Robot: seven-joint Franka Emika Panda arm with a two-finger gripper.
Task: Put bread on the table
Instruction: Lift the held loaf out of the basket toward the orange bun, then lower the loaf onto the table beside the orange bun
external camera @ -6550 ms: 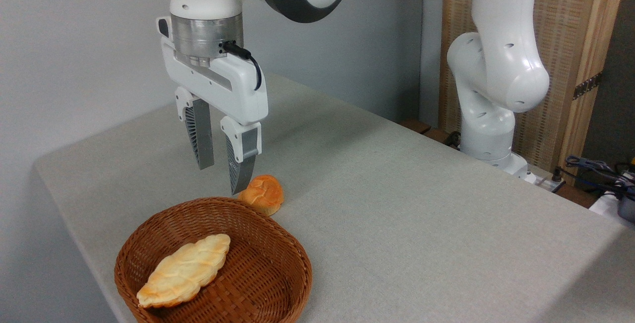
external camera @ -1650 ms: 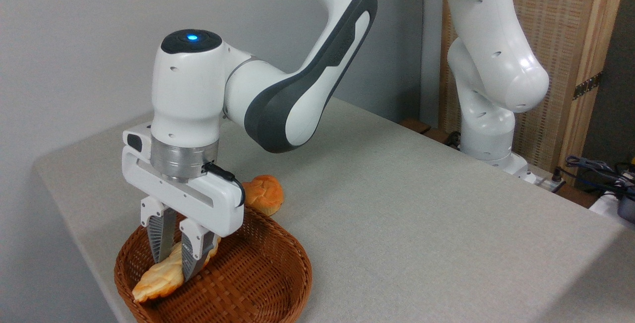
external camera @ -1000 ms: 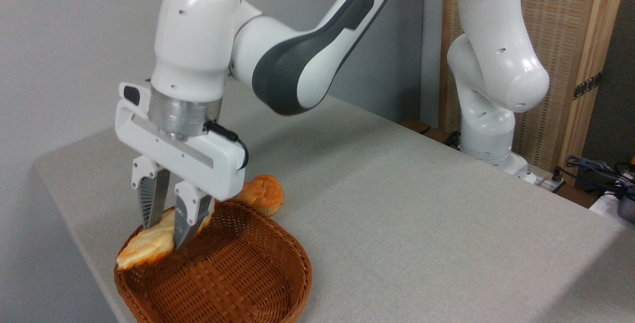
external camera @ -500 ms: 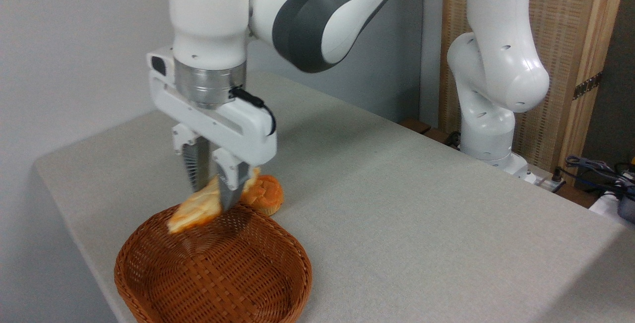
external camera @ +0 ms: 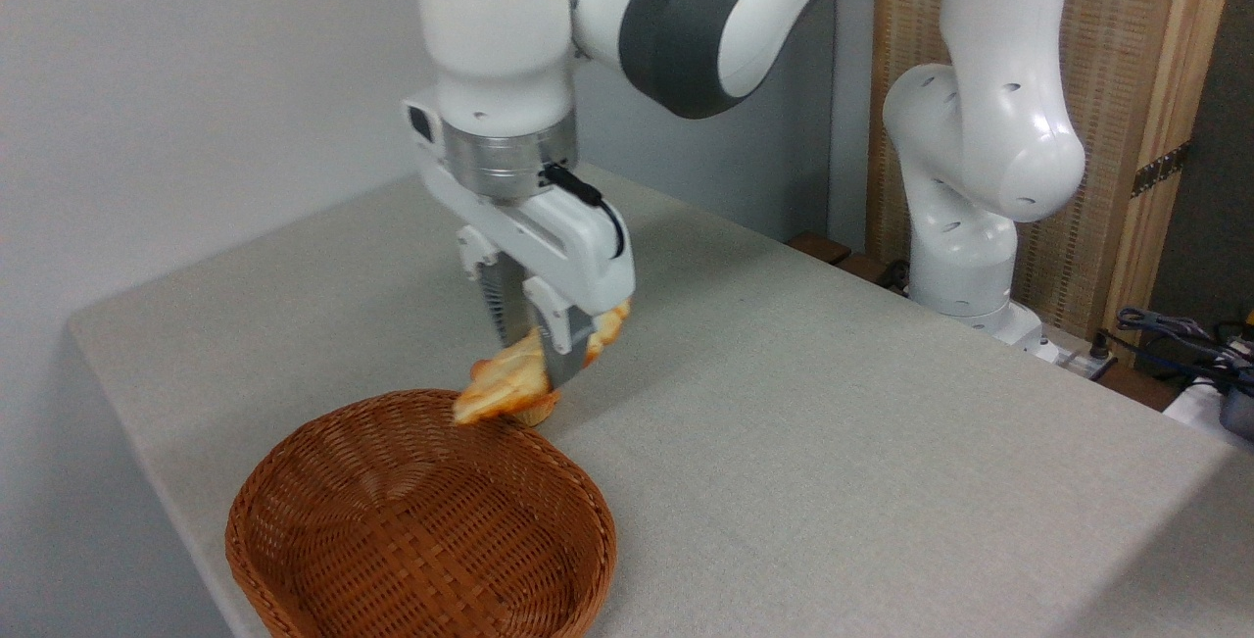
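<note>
Bread (external camera: 505, 385): pale golden crust with browned orange edges, held in the middle of the frame; its braided surface is blurred.

Gripper (external camera: 541, 362): white housing, with grey ribbed fingers (external camera: 504, 303) and a black cable at the wrist.

Arm (external camera: 686, 11), upper middle of the frame: glossy white shells with dark grey joint bands — a brushed silver flange ring sits above the gripper.

Table (external camera: 833, 422): light grey top with a fine, fabric-like weave texture.

Wicker basket (external camera: 578, 540), lower left: reddish brown, in a tight woven pattern with a braided rim.

Wall (external camera: 176, 79), left: plain pale grey-white.

Panel (external camera: 1136, 50), upper right: tan woven screen in a light wooden frame — fine horizontal ribbing.
</note>
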